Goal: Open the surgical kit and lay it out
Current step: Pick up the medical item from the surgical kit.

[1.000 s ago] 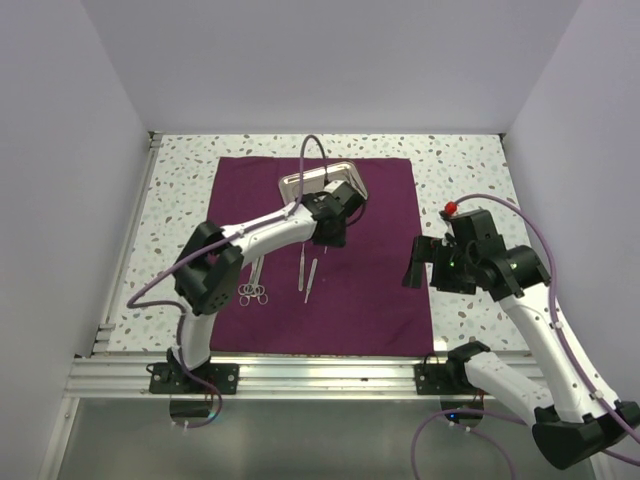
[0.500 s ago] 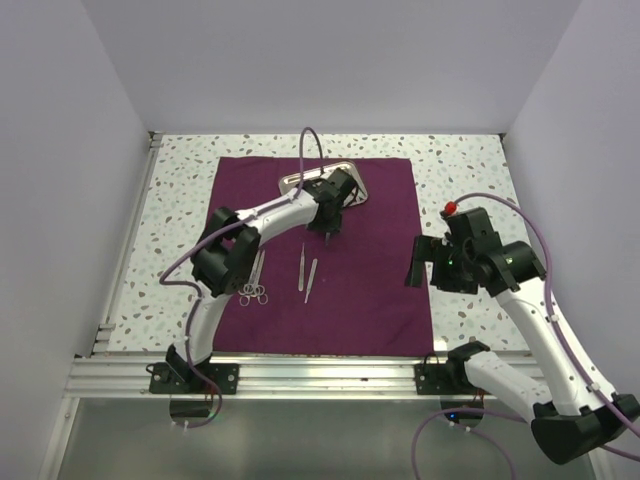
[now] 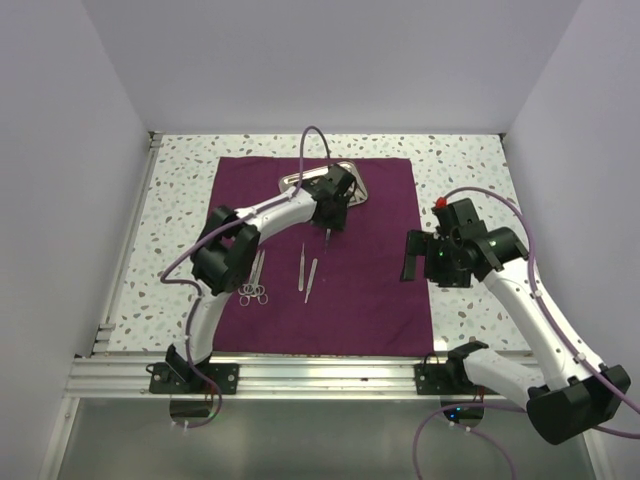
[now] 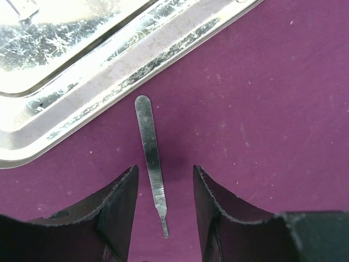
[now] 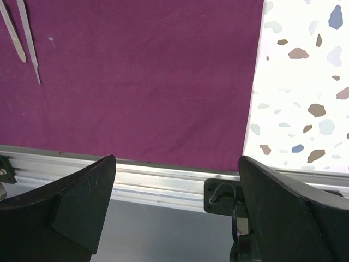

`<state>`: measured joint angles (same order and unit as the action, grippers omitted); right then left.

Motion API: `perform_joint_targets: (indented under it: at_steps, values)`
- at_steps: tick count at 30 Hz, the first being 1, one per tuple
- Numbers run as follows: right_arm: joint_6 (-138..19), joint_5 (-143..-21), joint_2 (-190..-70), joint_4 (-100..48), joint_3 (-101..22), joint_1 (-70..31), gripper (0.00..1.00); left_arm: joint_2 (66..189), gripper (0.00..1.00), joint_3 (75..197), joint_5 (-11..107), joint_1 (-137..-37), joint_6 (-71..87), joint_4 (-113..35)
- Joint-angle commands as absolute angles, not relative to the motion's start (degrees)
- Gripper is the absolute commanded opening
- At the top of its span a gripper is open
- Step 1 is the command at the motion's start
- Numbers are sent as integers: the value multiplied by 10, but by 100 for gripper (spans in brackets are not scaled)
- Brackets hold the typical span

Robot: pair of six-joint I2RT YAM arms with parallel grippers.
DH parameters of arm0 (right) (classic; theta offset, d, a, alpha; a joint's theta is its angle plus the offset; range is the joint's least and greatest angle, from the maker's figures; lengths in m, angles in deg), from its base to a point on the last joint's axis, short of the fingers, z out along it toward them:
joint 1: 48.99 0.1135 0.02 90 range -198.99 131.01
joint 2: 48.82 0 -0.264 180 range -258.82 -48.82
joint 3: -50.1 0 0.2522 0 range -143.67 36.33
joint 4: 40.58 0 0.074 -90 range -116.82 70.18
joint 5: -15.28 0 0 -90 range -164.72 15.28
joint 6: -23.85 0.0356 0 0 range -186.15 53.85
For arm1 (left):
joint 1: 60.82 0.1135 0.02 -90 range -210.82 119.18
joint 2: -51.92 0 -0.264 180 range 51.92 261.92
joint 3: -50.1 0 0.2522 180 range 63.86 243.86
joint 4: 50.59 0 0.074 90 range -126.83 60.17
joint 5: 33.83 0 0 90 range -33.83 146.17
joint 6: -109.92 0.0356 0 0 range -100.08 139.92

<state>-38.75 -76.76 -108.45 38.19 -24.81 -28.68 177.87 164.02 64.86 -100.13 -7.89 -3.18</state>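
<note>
The cloth (image 3: pixel 370 290) lies spread flat on the desk (image 3: pixel 180 200). The tray (image 3: pixel 354 186) sits on the cloth's far middle part. Just beside the tray's near rim, a thin steel tool (image 4: pixel 151 158) lies flat on the cloth, its rounded end toward the tray and its narrow tip pointing away from it. The left pincer (image 4: pixel 164 172) hangs over this tool with its fingers (image 4: pixel 117 210) parted a little, one on each side of the tool and neither touching it.

Nearer the arms, two slim scalpel handles lie side by side on the cloth. Ring-handled tools (image 3: pixel 255 290) lie left of them, too small to tell scissors from forceps.

The right pincer (image 3: pixel 412 258) hovers at the cloth's right edge, spread wide and holding nothing. Its wrist view shows cloth, speckled desk and the metal rail (image 5: pixel 163 180).
</note>
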Motion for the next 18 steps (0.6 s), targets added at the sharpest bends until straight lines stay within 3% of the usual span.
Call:
perform_joint_targets:
  at_steps: [1, 8, 12, 18]
  values:
    - [-385, -761, -1089, 363, -259, -284, 99, 1808, 48, 1666, 662, -999, -71, -21]
    - [-393, -757, -1095, 358, -256, -284, 98, 1854, 46, 1674, 652, -995, -85, 19]
    - [-399, -752, -1092, 358, -253, -285, 98, 1867, 35, 1666, 618, -997, -88, 26]
    - [-412, -748, -1090, 358, -255, -284, 98, 1866, 10, 1621, 589, -998, -98, 24]
